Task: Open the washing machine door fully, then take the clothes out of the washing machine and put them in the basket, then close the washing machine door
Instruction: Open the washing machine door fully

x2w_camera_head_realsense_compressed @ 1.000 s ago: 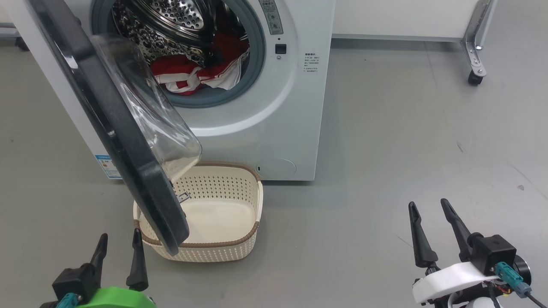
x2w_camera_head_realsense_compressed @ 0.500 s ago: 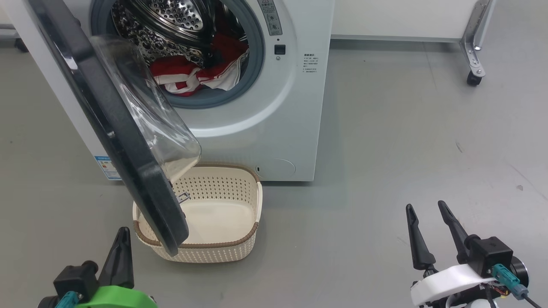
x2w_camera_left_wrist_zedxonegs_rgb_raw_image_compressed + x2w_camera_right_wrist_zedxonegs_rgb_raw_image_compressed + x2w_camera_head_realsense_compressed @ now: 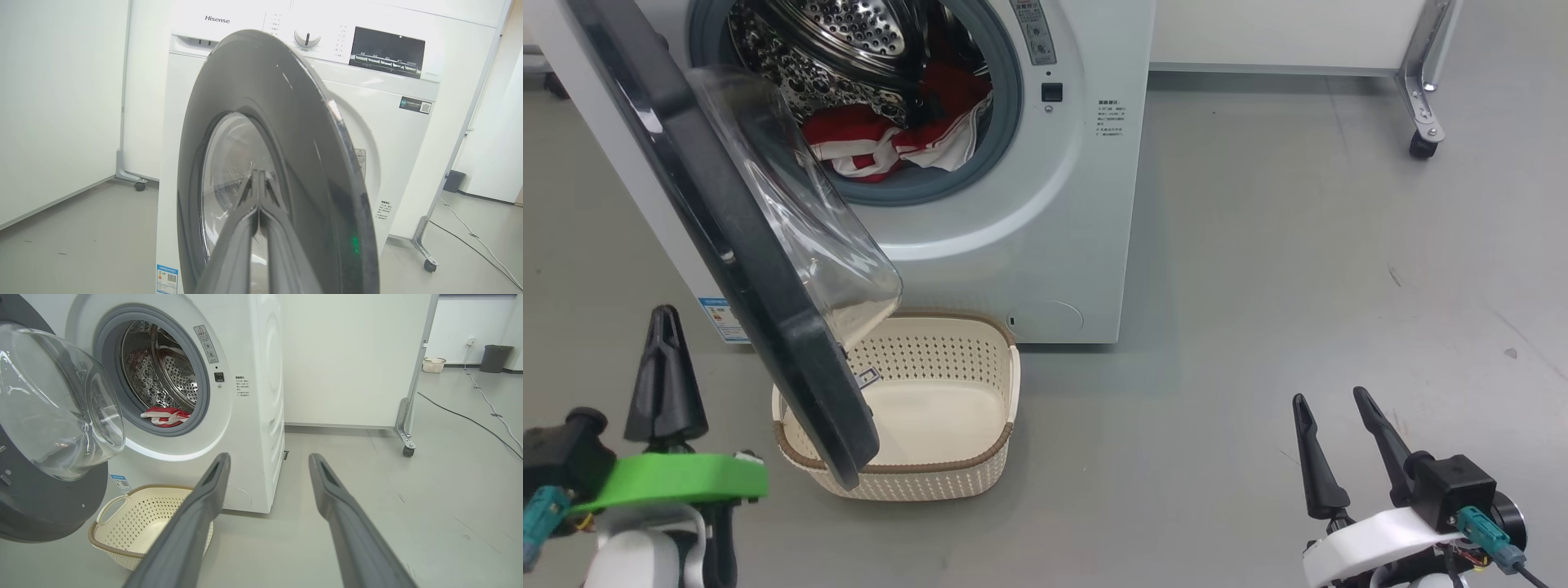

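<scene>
The washing machine point(image 3: 1062, 245) stands at the top of the head view with its door point(image 3: 727, 245) swung partly out, the black rim edge-on and the glass bowl facing right. Red and white clothes point(image 3: 882, 139) lie in the drum at the opening's lower edge. The cream basket point(image 3: 931, 483) sits on the floor below the door, nothing in it. My left gripper point(image 3: 666, 314) is shut with nothing in it, left of the door's lower edge; its tips point(image 3: 258, 173) point at the door's outer face point(image 3: 286, 122). My right gripper point(image 3: 1329, 396) hangs open at the lower right, far from the machine.
A white partition on a caster foot point(image 3: 1421, 147) stands right of the machine. In the right wrist view a cable point(image 3: 470, 420) runs across the floor toward a dark bin point(image 3: 494, 357), near another small basket point(image 3: 433, 364). Bare grey floor lies between my right gripper and the machine.
My left gripper has shut its fingers, turned and moved left and up beside the door's outer side. The right gripper has barely moved. The head camera has shifted slightly.
</scene>
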{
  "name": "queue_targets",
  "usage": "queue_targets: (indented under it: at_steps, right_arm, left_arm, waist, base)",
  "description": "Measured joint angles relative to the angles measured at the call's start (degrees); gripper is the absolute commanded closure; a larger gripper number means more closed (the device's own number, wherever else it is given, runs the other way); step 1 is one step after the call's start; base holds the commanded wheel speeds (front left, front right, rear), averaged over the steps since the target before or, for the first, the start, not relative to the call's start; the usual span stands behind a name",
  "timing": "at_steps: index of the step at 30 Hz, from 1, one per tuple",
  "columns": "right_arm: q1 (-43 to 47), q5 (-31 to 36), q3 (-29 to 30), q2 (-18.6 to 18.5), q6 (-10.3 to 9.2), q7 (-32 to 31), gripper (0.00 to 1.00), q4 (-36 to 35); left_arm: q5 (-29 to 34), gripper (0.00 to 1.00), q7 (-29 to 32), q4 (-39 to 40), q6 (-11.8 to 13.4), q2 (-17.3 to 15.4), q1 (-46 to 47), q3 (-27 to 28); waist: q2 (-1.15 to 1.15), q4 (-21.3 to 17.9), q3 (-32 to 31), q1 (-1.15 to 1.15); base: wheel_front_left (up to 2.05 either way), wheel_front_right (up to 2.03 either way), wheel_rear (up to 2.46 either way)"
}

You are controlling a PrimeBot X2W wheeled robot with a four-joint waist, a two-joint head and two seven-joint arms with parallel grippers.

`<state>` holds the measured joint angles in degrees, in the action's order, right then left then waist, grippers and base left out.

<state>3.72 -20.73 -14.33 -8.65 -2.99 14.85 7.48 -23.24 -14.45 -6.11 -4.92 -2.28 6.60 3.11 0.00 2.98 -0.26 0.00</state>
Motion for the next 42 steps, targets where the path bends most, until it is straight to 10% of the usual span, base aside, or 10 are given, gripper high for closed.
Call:
queue_targets:
  at_steps: [19, 42]
  right_arm:
    - [-0.2, 1.2, 0.2, 1.4, 1.42, 0.0, 0.0, 0.6]
    - [-0.8, 1.7, 2.0, 2.9, 2.36, 0.0, 0.0, 1.6]
  left_arm:
    - [2.2, 1.0, 0.3, 12.5, -0.8, -2.3, 15.3, -2.2]
    - [1.5, 1.0, 10.2, 5.2, -1.5, -1.1, 10.1, -16.3]
  waist:
    - [0.0, -1.5, 1.2, 0.0]
    - [0.0, -2.9, 2.1, 0.0]
  base:
    - [0.0, 0.0, 0.0]
    - [0.0, 0.0, 0.0]
